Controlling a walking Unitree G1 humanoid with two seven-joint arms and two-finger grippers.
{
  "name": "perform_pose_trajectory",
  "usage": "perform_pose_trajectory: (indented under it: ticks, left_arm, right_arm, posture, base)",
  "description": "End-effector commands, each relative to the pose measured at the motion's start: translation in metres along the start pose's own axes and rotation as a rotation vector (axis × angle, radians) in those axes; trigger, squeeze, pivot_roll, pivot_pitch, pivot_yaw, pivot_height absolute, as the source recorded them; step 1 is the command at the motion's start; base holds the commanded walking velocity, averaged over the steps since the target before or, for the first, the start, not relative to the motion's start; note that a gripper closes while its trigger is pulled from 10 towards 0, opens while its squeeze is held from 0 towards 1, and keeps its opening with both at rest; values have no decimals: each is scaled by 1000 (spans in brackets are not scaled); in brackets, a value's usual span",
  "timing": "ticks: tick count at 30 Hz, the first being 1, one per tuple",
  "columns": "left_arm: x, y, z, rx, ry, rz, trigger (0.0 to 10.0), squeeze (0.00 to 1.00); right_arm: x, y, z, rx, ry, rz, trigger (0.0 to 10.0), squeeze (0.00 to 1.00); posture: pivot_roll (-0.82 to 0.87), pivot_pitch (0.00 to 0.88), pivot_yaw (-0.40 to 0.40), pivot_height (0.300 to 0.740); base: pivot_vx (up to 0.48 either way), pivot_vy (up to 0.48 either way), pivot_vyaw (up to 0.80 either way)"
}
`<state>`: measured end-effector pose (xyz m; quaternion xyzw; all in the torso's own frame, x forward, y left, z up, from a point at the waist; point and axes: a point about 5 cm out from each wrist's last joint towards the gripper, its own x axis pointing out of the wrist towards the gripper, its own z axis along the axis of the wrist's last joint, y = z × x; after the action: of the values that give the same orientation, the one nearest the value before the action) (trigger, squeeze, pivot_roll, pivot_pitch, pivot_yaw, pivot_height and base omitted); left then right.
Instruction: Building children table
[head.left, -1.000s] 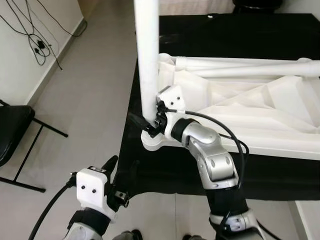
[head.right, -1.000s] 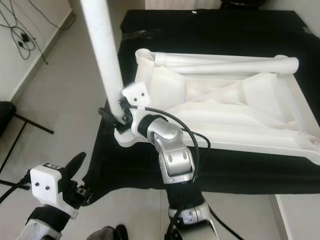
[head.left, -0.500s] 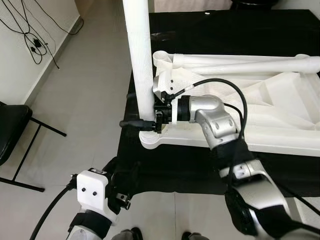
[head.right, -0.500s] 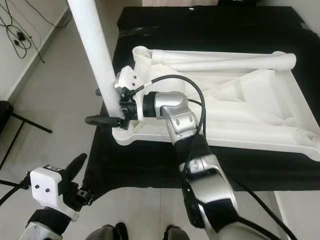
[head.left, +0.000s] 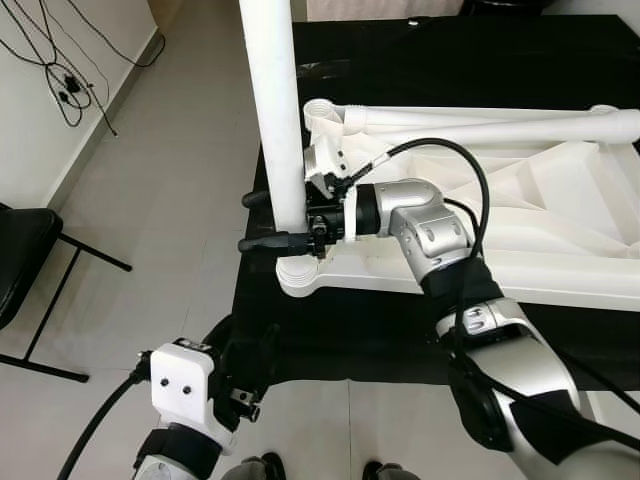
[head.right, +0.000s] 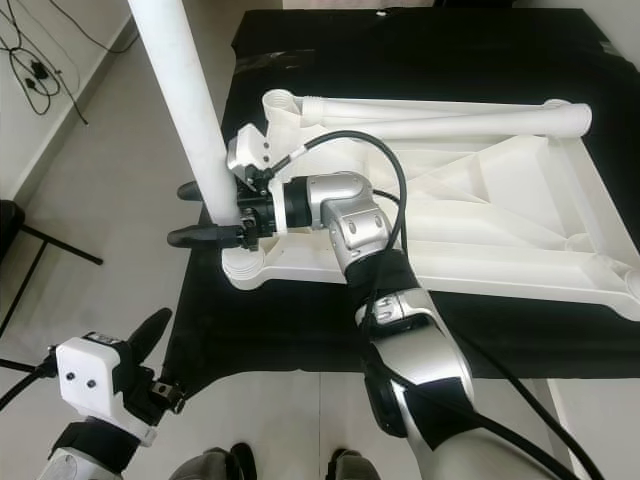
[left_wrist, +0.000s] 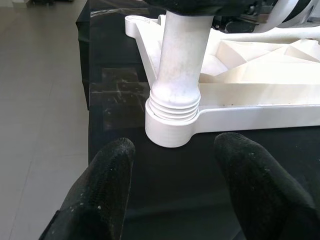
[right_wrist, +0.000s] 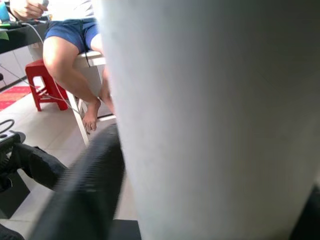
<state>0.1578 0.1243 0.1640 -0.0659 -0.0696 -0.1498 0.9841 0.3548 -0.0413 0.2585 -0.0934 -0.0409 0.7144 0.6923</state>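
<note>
**A:** What's at the far left?

**B:** A black folding chair (head.left: 25, 265) on the pale tiled floor (head.left: 170, 180), with dark cables (head.left: 60, 75) trailing along the white wall. Lower down, the left gripper (left_wrist: 175, 187) hangs a little above desk height, just off the desk's near edge. Its two black fingers (left_wrist: 102, 187) stand well apart with nothing between them, pointed toward the socket corner of the tabletop.

**A:** And moving right?

**B:** A tall white plastic table leg (head.left: 272, 110) stands upright, its threaded foot seated in the round corner socket (left_wrist: 172, 127) of the white moulded plastic tabletop (head.left: 520, 225). A few thread rings show above the socket rim.

**A:** Who has hold of it?

**B:** The right gripper (head.left: 272, 215). Its fingers (head.left: 275, 242) reach out on either side of the leg just above the socket, closed around it. In the right wrist view the leg is a broad white blur with a dark finger beside it.

**A:** Where does the tabletop lie?

**B:** Upside down on the desk covered in black cloth (head.left: 440, 60), ribs facing up. A second white leg (head.left: 480, 122) lies flat along its far edge.

**A:** Anyone about?

**B:** The right wrist view shows a seated person's bare legs (right_wrist: 75, 65) and a red stool (right_wrist: 42, 82), out of focus.
</note>
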Motion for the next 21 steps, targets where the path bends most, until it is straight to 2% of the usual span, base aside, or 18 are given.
perform_pose_trajectory:
  ticks: [1,2,4,5,8,10,11,12,13,14,15,16,18,19,20,21]
  left_arm:
    - [-2,0,0,7,13,5,10000,0]
    - [-2,0,0,7,13,5,10000,0]
    - [-1,0,0,6,10,6,10000,0]
    - [0,1,0,6,9,7,10000,0]
    - [0,1,0,6,9,7,10000,0]
    - [0,3,0,7,9,6,10000,0]
    - [0,3,0,7,9,6,10000,0]
    - [0,4,0,9,9,6,10000,0]
    - [0,4,0,9,9,6,10000,0]
    - [2,6,0,10,9,5,10000,0]
    - [2,6,0,10,9,5,10000,0]
    - [3,7,-1,12,10,4,10000,0]
    - [3,7,-1,12,10,4,10000,0]
    - [4,8,-2,12,11,3,10000,0]
    - [5,8,-4,12,12,1,10000,0]
    - [5,8,-4,12,12,1,10000,0]
  right_arm:
    - [3,-2,4,-31,-16,-26,0,0]
    - [3,-2,4,-31,-16,-26,0,0]
    - [-18,-6,-5,-33,-30,-226,0,0]
    - [-24,-7,-8,-29,-32,-275,0,0]
    - [-28,-6,-12,-13,-28,-323,0,0]
    - [-33,7,-26,27,7,-490,0,0]
    - [-33,7,-26,27,7,-490,0,0]
    - [-38,17,-42,45,106,-859,0,0]
    - [-38,17,-42,45,106,-859,0,0]
    - [-35,45,-56,77,160,-1024,0,0]
    - [-35,45,-56,77,160,-1024,0,0]
    - [-29,62,-63,124,177,-1111,0,0]
    - [-29,62,-63,124,177,-1111,0,0]
    - [-21,67,-64,137,168,-1131,0,0]
    - [-11,63,-62,136,142,-1081,0,0]
    - [-11,63,-62,136,142,-1081,0,0]
  posture:
    - [104,257,6,740]
    - [104,257,6,740]
    - [93,258,4,740]
    - [93,258,4,740]
    - [92,255,5,740]
    - [92,253,7,740]
    - [92,253,7,740]
    - [82,262,9,740]
    - [82,262,9,740]
    - [73,260,20,740]
    - [73,260,20,740]
    - [63,241,30,740]
    - [63,241,30,740]
    - [72,232,27,740]
    - [80,220,18,740]
    - [80,220,18,740]
  base:
    - [0,0,0]
    - [0,0,0]
    - [0,0,0]
    - [0,0,0]
    - [0,0,0]
    - [0,0,0]
    - [0,0,0]
    - [0,0,0]
    - [0,0,0]
    - [0,0,0]
    - [0,0,0]
    - [0,0,0]
    - [0,0,0]
    - [0,0,0]
    - [0,0,0]
    - [0,0,0]
